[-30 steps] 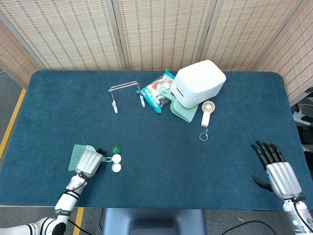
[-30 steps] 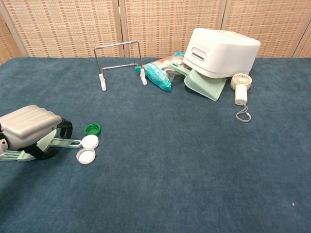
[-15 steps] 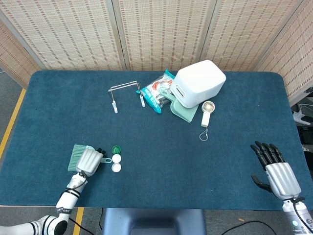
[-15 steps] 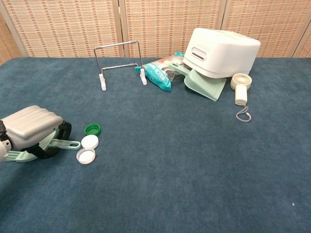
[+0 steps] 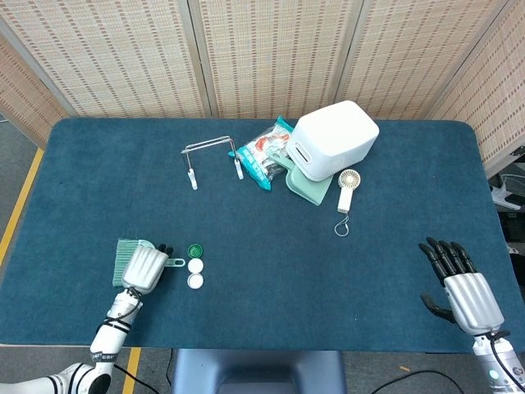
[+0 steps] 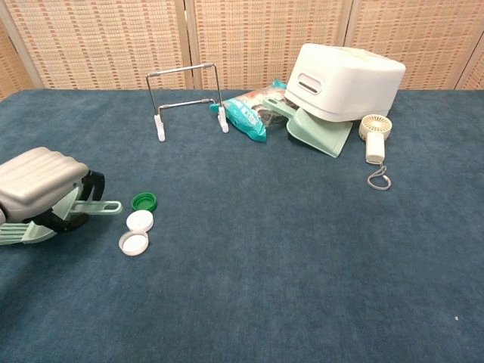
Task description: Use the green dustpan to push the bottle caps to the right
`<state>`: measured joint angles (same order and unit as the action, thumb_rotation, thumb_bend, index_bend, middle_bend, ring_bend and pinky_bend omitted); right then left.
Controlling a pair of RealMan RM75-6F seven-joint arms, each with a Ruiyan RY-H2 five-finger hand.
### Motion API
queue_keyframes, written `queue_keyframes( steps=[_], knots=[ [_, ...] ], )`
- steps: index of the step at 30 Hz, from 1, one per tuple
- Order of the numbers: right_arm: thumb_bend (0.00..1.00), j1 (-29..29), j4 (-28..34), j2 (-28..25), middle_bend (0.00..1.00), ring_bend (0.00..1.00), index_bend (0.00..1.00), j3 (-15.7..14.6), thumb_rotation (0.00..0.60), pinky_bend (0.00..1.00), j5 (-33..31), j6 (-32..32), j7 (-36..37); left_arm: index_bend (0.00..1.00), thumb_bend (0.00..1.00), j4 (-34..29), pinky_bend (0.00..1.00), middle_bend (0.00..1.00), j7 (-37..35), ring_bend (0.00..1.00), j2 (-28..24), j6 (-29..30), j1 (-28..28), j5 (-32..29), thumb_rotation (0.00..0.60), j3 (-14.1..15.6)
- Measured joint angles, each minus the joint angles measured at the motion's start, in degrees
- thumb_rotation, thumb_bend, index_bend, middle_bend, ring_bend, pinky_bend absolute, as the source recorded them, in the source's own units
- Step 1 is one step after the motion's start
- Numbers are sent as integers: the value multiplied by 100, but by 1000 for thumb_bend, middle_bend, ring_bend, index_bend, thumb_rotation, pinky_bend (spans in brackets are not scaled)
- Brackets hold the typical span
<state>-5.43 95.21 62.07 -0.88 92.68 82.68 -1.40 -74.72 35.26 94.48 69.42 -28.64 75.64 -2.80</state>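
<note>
- The left robot hand (image 6: 38, 187) is gripping a small pale green brush (image 5: 125, 255) (its bristle head is showing past the knuckles in the head view, and its handle tip is pointing at the caps), and compared with a second ago it is sitting a little higher and further left, so the handle is no longer touching the white caps.
- The three bottle caps (image 6: 138, 223) are lying where they were, near the front left corner of the counter (image 5: 271, 271): one green cap (image 5: 194, 251) and two white ones just beside it.
- The green dustpan (image 6: 321, 132) is lying untouched near the back edge of the counter, partly under the white box (image 5: 331, 139); I judge that the task's own tool is not yet in use and the pushing to the right is not started.
- The right robot hand (image 5: 459, 283) is hovering open near the front right corner, holding nothing.
- The counter is carrying a dark blue carpet-like cover; a wire stand (image 5: 212, 158), a snack bag (image 5: 262, 154) and a small hand fan (image 5: 348, 186) are also lying toward the back.
- Behind the counter, woven bamboo-like screens (image 5: 271, 49) are closing the room.
</note>
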Motion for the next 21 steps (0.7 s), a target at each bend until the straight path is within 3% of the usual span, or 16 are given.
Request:
queue_keyframes(
  steps=[5,8,18,21],
  knots=[
    [234,-8,8,3,0,0,0,-8,600,0,-3,-23,-11,759,565,-156,833,857,-938,781,-110,223,66,236,600,-81],
    [234,-6,16,0,0,0,0,-11,600,0,0,-21,-13,767,579,-213,809,876,-1883,778,-155,417,115,379,600,-181],
    [234,7,49,-7,0,0,0,-35,600,0,47,7,-39,763,596,-114,807,877,-6050,778,-95,828,247,778,600,-468],
    [234,9,44,-6,0,0,0,-30,600,0,44,15,-36,764,597,104,807,877,-6795,778,62,914,263,979,600,-468]
  ],
)
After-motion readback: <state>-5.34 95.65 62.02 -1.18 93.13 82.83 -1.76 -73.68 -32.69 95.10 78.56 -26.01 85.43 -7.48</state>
